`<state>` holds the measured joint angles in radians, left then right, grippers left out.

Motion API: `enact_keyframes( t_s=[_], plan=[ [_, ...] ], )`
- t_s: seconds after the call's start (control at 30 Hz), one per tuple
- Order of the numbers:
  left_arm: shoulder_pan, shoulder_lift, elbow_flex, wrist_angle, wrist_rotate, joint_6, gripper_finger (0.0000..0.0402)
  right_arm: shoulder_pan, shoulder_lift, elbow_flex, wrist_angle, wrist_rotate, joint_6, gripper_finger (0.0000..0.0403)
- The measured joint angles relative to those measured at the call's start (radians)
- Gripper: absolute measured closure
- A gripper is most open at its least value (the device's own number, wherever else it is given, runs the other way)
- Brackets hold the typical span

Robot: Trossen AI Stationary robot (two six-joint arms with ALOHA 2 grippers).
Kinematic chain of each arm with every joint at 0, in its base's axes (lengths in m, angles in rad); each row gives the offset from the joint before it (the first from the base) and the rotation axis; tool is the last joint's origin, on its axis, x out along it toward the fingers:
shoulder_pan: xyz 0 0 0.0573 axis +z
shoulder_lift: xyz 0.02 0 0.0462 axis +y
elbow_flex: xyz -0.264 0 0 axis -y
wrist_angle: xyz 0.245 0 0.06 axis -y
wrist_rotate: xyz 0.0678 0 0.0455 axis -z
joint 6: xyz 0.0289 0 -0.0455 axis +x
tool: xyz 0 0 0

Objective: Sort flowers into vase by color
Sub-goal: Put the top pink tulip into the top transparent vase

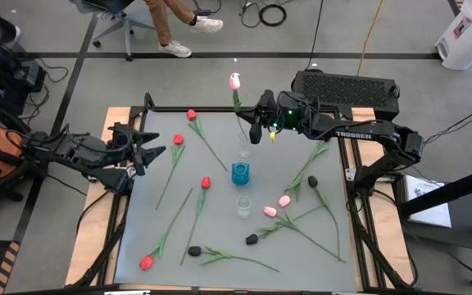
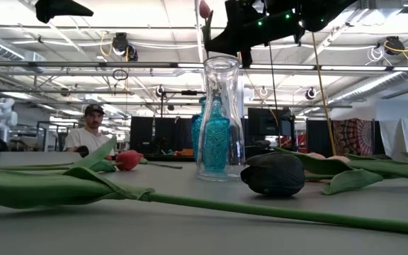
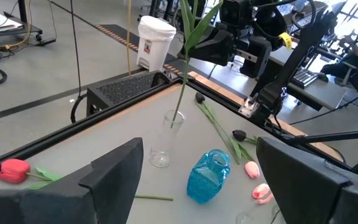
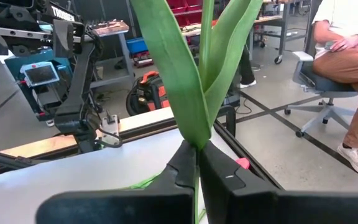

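Right gripper (image 1: 255, 128), clamped on the pink tulip (image 1: 235, 81), holds its stem in the 12 o'clock vase (image 1: 244, 148) (narrow-necked); a tilted release could tip it.

Left gripper (image 1: 143, 147) idles open.

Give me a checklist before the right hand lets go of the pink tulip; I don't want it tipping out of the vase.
1. Grip: right hand shut on the pink tulip stem: ok.
2. Stem end inside the clear vase: ok, it enters the mouth in the left wrist view.
3. Stem bottomed out in the vase: cannot tell.
4. Stem near upright: ok in the low view.
5. Vase holds no other colour: ok, only this stem shows in it.
6. Left hand open at the table's left edge, clear of the vases: ok.
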<state>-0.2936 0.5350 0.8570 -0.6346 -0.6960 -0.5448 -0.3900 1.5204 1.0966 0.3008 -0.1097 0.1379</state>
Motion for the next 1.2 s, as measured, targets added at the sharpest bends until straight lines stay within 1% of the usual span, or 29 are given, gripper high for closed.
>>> enact_keyframes(
  t_s=[0.1,0.2,0.53,0.83,1.03,1.2],
  plan=[
    [0.000,0.000,0.000,0.000,0.000,0.000,0.0082,0.000,0.000,0.000,0.000,0.000,0.000,0.0402],
    [0.000,0.000,0.000,0.000,0.000,0.000,0.0082,0.000,0.000,0.000,0.000,0.000,0.000,0.0390],
    [0.000,0.000,0.000,0.000,0.000,0.000,0.0082,0.000,0.000,0.000,-0.044,0.000,0.012,0.0311],
    [0.000,0.000,0.000,0.000,0.000,0.000,0.0082,0.004,0.000,0.000,-0.060,0.000,0.035,0.0260],
    [0.000,0.000,0.000,0.000,0.000,-0.001,0.0082,0.006,0.000,0.000,-0.060,0.000,0.038,0.0239],
    [0.000,0.000,0.000,0.000,0.007,-0.003,0.0082,0.006,0.000,0.000,-0.060,0.000,0.059,0.0236]
  ],
)
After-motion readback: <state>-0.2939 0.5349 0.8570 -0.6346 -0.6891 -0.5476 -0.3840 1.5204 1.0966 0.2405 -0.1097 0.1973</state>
